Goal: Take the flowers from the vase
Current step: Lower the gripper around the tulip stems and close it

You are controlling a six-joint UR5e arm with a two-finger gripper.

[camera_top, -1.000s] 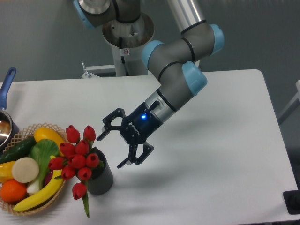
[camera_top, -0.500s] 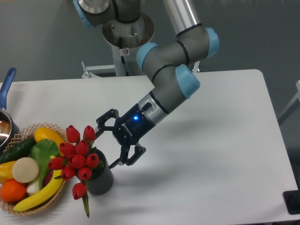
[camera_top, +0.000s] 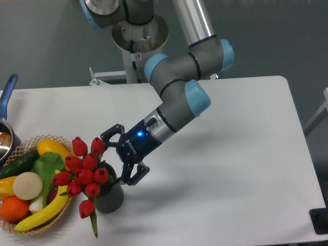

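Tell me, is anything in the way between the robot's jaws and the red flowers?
No. In the camera view the open gripper sits right beside the flowers in the vase, with nothing between them.

White table against a plain grey-blue wall.
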